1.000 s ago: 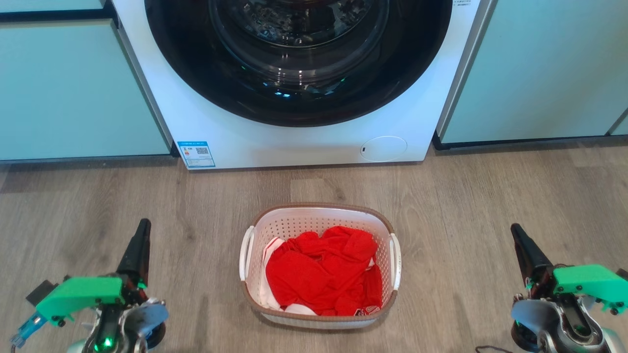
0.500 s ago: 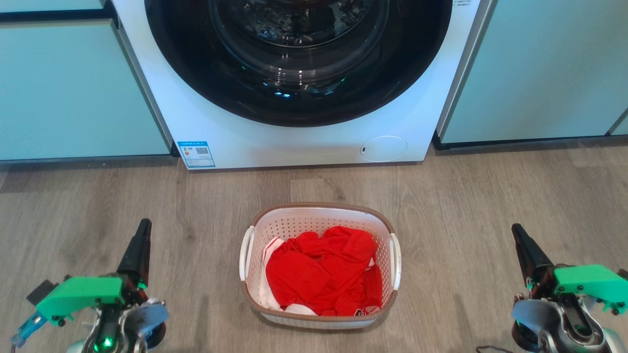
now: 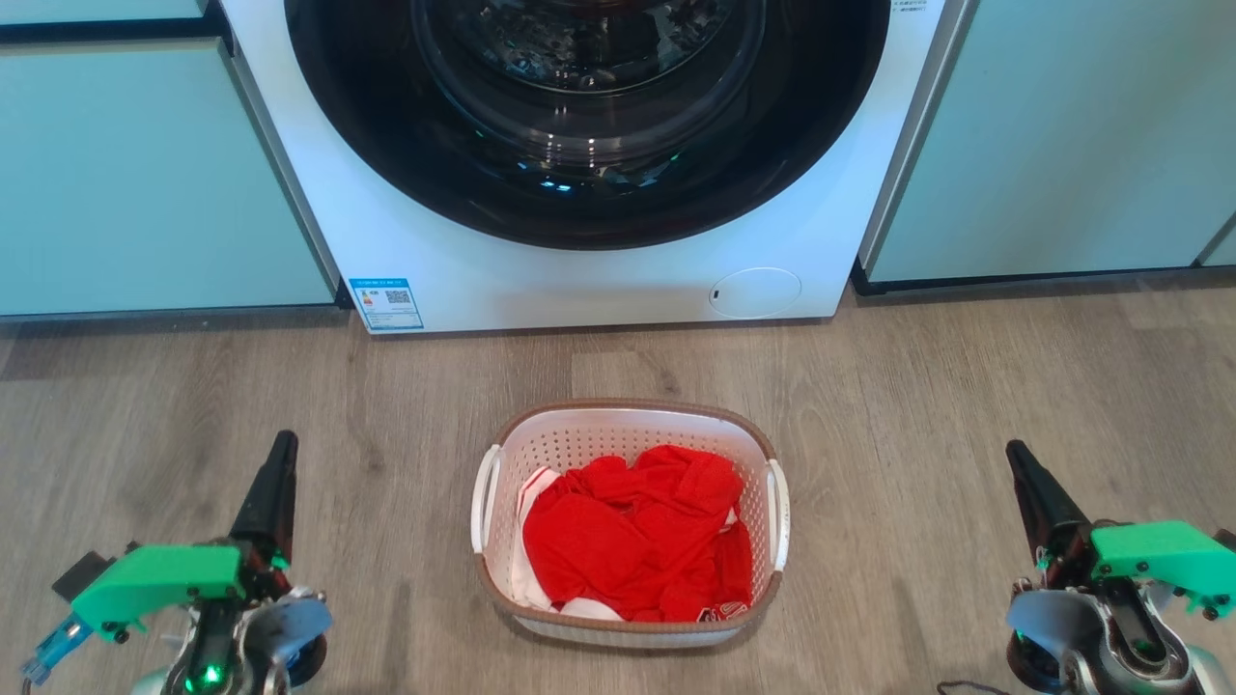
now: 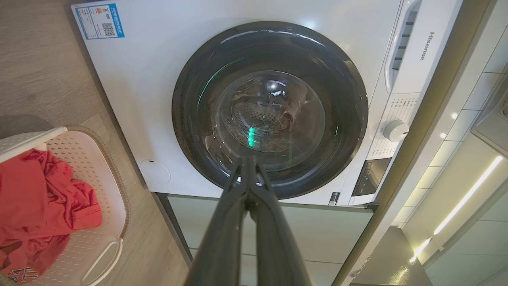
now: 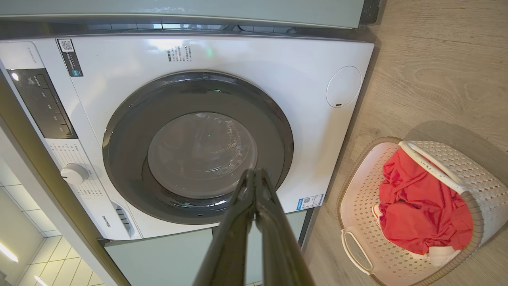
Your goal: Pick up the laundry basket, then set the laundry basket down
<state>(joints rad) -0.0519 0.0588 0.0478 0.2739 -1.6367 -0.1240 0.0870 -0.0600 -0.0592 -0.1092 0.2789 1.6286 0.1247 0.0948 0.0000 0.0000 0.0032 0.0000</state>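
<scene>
The laundry basket (image 3: 628,432) stands on the wooden floor in front of the washing machine, white and perforated with a brown rim and a white handle on each side. Red clothing (image 3: 637,531) fills it. My left gripper (image 3: 283,446) is low at the left, well clear of the basket, fingers shut together and empty. My right gripper (image 3: 1016,454) mirrors it at the right, also shut and empty. The left wrist view has the basket (image 4: 99,174) at its left edge beyond the shut gripper (image 4: 249,161). The right wrist view has the basket (image 5: 361,190) at its lower right past the shut gripper (image 5: 254,172).
A white front-loading washing machine (image 3: 589,280) with a dark round door stands straight ahead, its door closed. Pale green cabinets flank it at left (image 3: 145,183) and right (image 3: 1072,145). Bare wood floor (image 3: 917,386) surrounds the basket.
</scene>
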